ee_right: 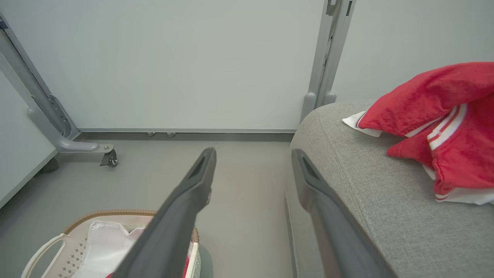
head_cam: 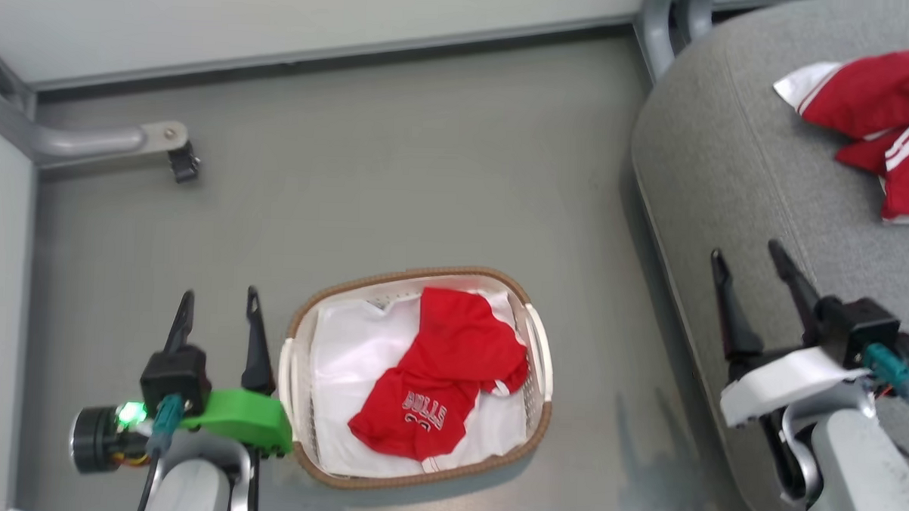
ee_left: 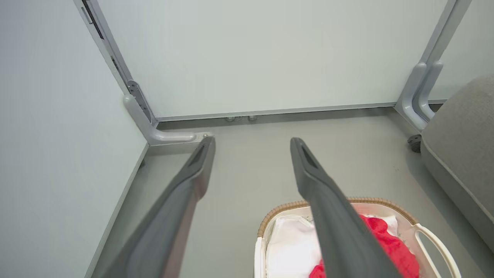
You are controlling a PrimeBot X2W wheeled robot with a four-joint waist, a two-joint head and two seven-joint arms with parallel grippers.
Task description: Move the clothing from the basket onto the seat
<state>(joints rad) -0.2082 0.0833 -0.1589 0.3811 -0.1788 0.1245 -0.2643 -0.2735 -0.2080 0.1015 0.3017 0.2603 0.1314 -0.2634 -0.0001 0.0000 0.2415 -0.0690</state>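
The red garment [head_cam: 883,104] on the seat [head_cam: 730,167] is running off the edge of my head view, so I am seeing only part of it; its white stripe trim is showing in my right wrist view [ee_right: 436,96]. In my left wrist view my own right-hand finger [ee_left: 339,224] is covering part of the red jersey [ee_left: 389,243], and the near end of the basket [ee_left: 281,210] is being cut off at the bottom edge.

The jersey [head_cam: 451,361] is showing "BULLS" in white letters, upright to me; the number under it is folding out of sight and I cannot read it.

My left gripper [head_cam: 220,296] is hanging with its fingers spread apart and holding nothing, just beside the basket [head_cam: 416,273], which is sitting to its right on the floor [head_cam: 398,148]. The jersey is lying in the basket on a white sheet [head_cam: 353,350]. My right gripper [head_cam: 746,250] is also spread and holding nothing, hovering over the seat's near edge, with the other garment ahead and to its right.
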